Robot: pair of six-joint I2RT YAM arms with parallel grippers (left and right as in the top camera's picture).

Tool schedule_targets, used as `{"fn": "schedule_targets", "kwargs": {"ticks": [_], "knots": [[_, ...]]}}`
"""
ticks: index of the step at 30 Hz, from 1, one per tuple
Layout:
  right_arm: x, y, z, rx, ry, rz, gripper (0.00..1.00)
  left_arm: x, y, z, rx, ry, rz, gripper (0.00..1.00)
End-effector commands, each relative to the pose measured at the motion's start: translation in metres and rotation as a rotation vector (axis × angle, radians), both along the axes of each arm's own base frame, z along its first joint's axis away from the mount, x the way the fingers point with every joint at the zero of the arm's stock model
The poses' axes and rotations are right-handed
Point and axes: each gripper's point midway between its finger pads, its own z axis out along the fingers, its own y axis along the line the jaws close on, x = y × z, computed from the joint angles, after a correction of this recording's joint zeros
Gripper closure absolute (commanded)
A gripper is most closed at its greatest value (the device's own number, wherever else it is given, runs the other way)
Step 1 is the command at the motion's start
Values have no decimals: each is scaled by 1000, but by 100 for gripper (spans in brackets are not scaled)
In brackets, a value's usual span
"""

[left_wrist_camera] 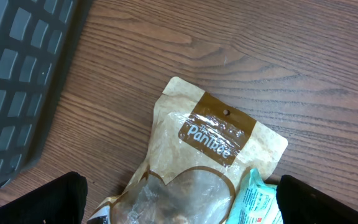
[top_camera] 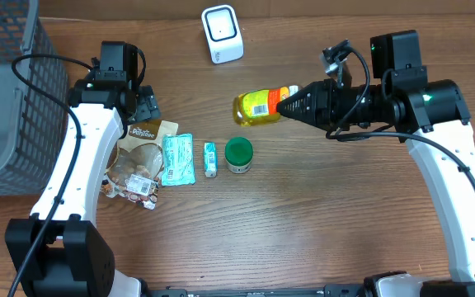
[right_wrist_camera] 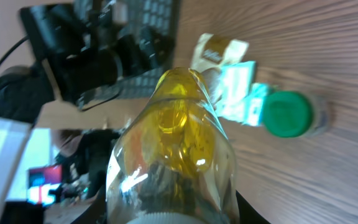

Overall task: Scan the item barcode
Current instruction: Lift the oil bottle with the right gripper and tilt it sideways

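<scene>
At 9 to 10 o'clock of the table point(top_camera: 320, 231) a grey mesh basket point(top_camera: 11, 99) takes up the corner. My left gripper point(top_camera: 144, 106) hangs just beside it with its jaws spread wide. It holds nothing, and its fingers point(left_wrist_camera: 48, 199) frame the top of a brown pouch point(left_wrist_camera: 219, 146).

At 3 o'clock from the pouch lie, in a row, a teal packet point(top_camera: 177, 158), a small teal stick point(top_camera: 210, 158) and a green-lidded jar point(top_camera: 238, 154). The packet touches the pouch; the stick and jar lie apart. The white scanner point(top_camera: 222, 33) stands at 12 o'clock of the table, with bare wood between it and the rest.

The pouch reads "Pantree" on its brown band. The teal packet's print is too small to read.

My right gripper point(top_camera: 291, 103) pinches the yellow bottle point(top_camera: 258, 106), which lies on its side pointing toward 9 o'clock from the jaws, with its bulk beyond the fingertips. Its white barcode label point(top_camera: 259, 104) faces up. The bottle sits at 5 o'clock from the scanner, well apart from it, with the jar just beyond at 7 o'clock from the bottle.
</scene>
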Motion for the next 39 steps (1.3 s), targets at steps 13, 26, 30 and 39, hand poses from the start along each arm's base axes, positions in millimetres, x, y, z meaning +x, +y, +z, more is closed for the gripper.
{"fn": "schedule_targets", "kwargs": {"ticks": [13,26,30,39], "knots": [[-10,9,31,93,-76,74,83,2,-1,-2,13,4,-3,0],[-10,9,31,92,-75,73,83,2,-1,-2,13,4,-4,0],[-10,9,31,92,-75,73,83,2,-1,-2,13,5,-3,0],[-6,6,25,56,-81,47,83,2,-1,-2,13,5,-3,1]]}}
